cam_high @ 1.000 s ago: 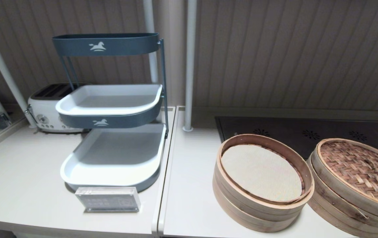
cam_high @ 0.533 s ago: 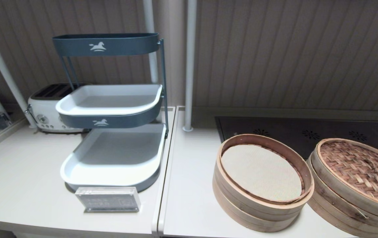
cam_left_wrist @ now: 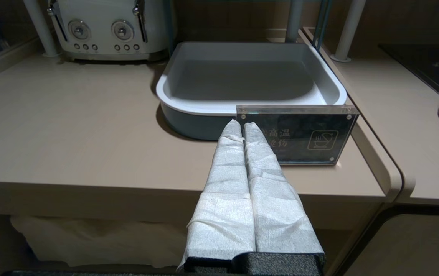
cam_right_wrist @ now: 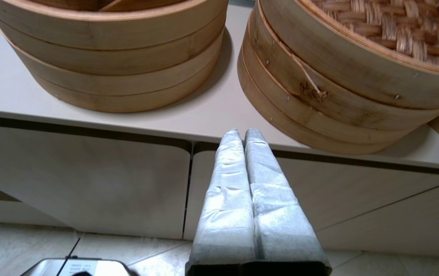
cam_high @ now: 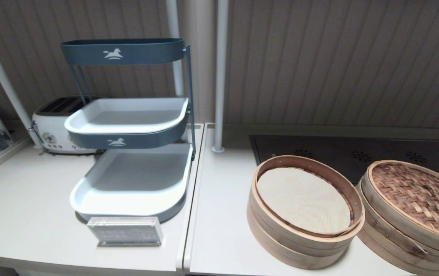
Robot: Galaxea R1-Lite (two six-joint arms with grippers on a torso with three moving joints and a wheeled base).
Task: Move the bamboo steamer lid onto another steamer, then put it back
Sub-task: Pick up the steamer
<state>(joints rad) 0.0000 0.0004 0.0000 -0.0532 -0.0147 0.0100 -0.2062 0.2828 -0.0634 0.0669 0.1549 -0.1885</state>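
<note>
Right wrist view: right gripper (cam_right_wrist: 241, 132) fingers pressed together, empty, below the counter edge in front of another steamer (cam_right_wrist: 319, 111). The bamboo steamer lid (cam_high: 419, 195) sits on it, as before. Left gripper (cam_left_wrist: 241, 124) likewise closed, idle by the sign (cam_left_wrist: 300, 134). Herringbone weave, banded bamboo hoops.

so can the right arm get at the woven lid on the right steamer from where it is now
Probably yes. The right tool hangs shut below the counter edge, in front of the shallower steamer. Nothing stands over the bamboo steamer lid, but the arm must first rise and open.
</note>
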